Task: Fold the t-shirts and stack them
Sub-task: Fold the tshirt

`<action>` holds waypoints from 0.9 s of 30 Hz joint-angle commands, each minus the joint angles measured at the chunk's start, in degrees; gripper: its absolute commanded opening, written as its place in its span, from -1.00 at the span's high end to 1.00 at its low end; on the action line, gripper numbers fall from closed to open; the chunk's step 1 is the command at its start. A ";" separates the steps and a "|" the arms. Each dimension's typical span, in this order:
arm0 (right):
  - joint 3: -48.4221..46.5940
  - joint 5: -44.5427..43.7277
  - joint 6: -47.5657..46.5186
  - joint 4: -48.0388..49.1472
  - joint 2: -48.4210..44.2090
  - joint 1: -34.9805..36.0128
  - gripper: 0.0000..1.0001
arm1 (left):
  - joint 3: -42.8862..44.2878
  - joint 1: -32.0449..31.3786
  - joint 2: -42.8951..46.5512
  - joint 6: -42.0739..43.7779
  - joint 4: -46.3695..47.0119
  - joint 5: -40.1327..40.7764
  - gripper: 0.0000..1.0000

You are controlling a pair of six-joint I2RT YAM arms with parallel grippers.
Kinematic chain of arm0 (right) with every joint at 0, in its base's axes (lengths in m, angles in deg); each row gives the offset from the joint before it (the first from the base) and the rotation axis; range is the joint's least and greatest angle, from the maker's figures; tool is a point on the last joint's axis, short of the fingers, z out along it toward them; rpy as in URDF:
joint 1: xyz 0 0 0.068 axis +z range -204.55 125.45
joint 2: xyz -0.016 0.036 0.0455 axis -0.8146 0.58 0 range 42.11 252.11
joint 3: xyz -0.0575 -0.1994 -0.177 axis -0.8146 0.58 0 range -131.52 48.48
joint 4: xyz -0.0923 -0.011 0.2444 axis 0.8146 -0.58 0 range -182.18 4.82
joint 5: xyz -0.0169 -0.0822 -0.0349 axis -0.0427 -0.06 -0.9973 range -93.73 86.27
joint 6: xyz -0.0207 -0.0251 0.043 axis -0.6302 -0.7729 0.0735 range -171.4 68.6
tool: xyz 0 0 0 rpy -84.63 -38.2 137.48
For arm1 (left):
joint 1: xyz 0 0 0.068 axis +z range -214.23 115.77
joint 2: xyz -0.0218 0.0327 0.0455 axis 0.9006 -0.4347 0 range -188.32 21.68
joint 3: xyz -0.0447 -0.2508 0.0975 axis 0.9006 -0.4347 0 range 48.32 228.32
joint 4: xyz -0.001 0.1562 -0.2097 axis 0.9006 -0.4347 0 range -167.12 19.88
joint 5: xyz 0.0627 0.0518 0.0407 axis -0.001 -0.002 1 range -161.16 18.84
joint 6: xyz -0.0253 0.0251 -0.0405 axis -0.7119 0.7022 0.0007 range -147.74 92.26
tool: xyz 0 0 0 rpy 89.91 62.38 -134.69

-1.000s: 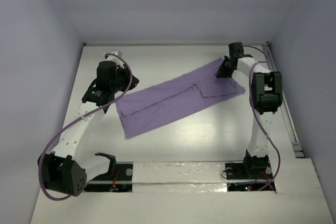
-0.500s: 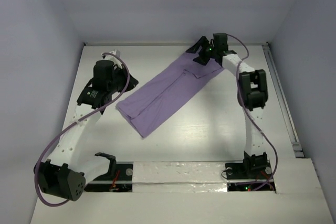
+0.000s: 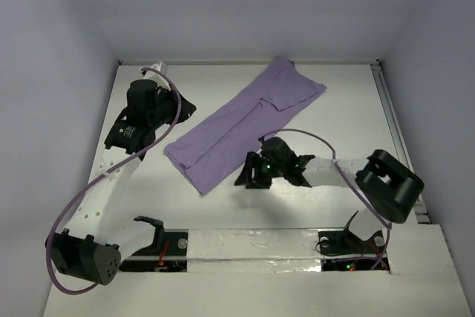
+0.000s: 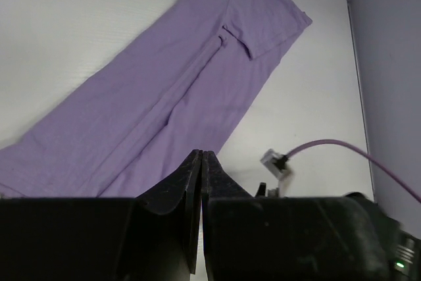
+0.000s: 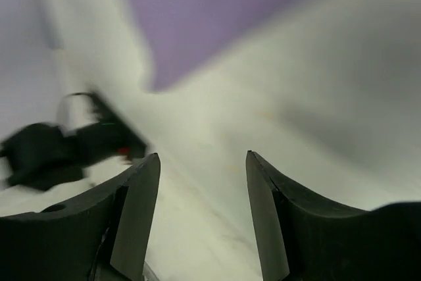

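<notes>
The lavender t-shirt (image 3: 237, 120) lies flat as a long narrow strip, running diagonally from the middle left of the table to the far edge, with a sleeve folded over near its far end. It runs from the lower left to the top of the left wrist view as the t-shirt (image 4: 164, 90). My left gripper (image 3: 190, 109) hovers at the strip's left side, shut and empty; its jaws are pressed together (image 4: 201, 157). My right gripper (image 3: 246, 177) is low over bare table just right of the shirt's near corner, open with nothing between its fingers (image 5: 202, 159). The shirt (image 5: 217, 11) shows blurred ahead of it.
White walls close in the table on three sides. A metal rail (image 3: 401, 146) runs along the right edge. A raised white ledge (image 3: 252, 243) crosses the front between the arm bases. The right arm's purple cable (image 4: 329, 146) loops over the table.
The right gripper carried the shirt's far end to the back edge, let it go and opened, then swung down to the near middle of the table. The left arm barely moved.
</notes>
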 commanded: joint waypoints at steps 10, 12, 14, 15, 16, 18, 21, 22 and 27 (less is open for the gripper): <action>-0.72 -7.58 10.82 11.50 21.04 0.75 0.17 | -5.29 -0.16 3.66 0.98 2.10 -3.28 1.00; -3.36 -7.93 12.40 10.54 24.83 0.75 0.21 | -6.34 -0.16 3.40 1.16 2.18 -3.46 1.00; -3.98 -7.59 13.28 10.89 25.98 0.75 0.44 | -7.05 -0.16 3.13 1.24 2.80 -3.99 1.00; -3.20 -7.58 14.07 10.89 25.81 0.75 0.54 | -8.01 -0.16 2.96 1.25 3.41 -4.16 1.00; -2.49 -8.19 14.25 10.89 25.37 0.75 0.58 | -8.54 -0.16 2.43 1.33 3.76 -4.51 1.00; 1.09 -8.37 14.17 11.07 23.54 -1.18 0.83 | -10.39 -0.16 1.82 1.68 4.82 -4.69 1.00; 6.55 -8.20 14.43 12.47 20.46 -5.48 1.00 | -11.97 -0.68 0.50 1.51 6.14 -5.48 1.00; 10.92 -7.50 14.43 12.73 17.40 -6.71 1.00 | -12.24 -0.68 0.15 1.51 6.49 -5.57 1.00; 21.94 -8.80 11.37 -2.99 -2.63 -10.85 1.00 | -12.85 -6.20 -2.84 2.47 5.80 -4.52 1.00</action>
